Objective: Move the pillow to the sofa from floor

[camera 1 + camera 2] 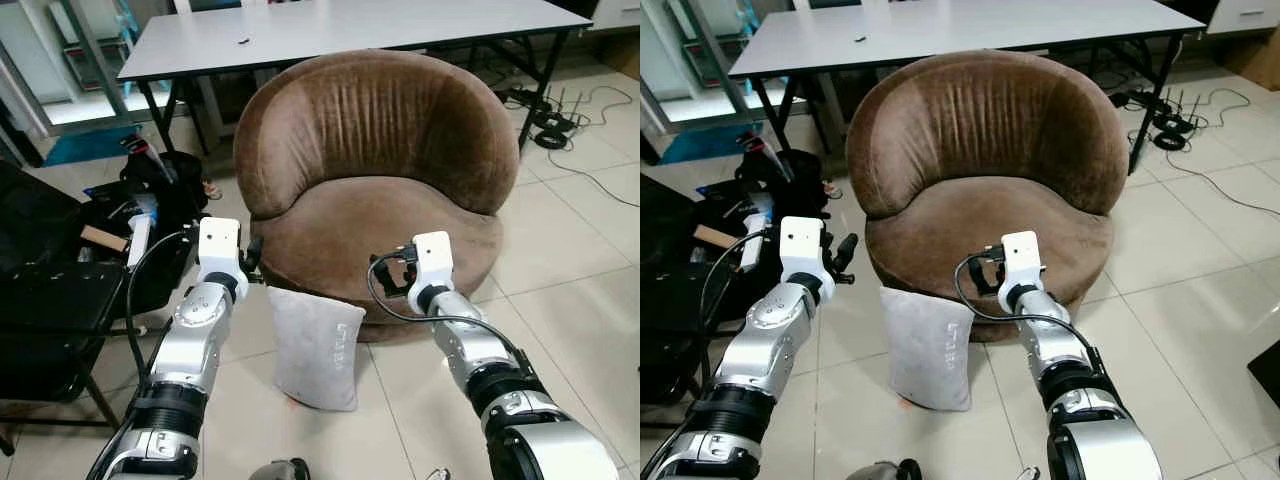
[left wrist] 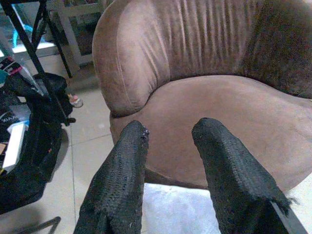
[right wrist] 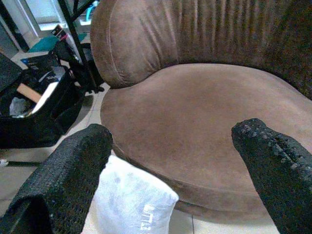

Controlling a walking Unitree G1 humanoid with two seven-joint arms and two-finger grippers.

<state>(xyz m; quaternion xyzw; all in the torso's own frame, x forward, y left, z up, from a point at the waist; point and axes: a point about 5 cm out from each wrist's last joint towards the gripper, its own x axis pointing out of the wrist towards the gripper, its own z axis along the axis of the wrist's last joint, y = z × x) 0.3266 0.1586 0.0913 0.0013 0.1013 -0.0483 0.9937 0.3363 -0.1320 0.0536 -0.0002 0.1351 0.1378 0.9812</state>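
Note:
A pale grey pillow (image 1: 315, 350) stands upright on the tiled floor, leaning against the front of the round brown sofa chair (image 1: 380, 130). My left gripper (image 1: 253, 260) hovers just above the pillow's upper left corner, fingers open; in the left wrist view the pillow (image 2: 180, 214) lies below the two black fingers (image 2: 126, 165). My right gripper (image 1: 393, 272) is held at the sofa's front edge, above and to the right of the pillow, open wide. In the right wrist view the pillow (image 3: 129, 204) sits below the seat cushion (image 3: 195, 117).
A grey table (image 1: 350, 25) stands behind the sofa. To the left are a black chair (image 1: 50, 300) and black bags (image 1: 150, 190) with clutter. Cables (image 1: 550, 120) lie on the floor at the far right. Open tiles stretch along the right side.

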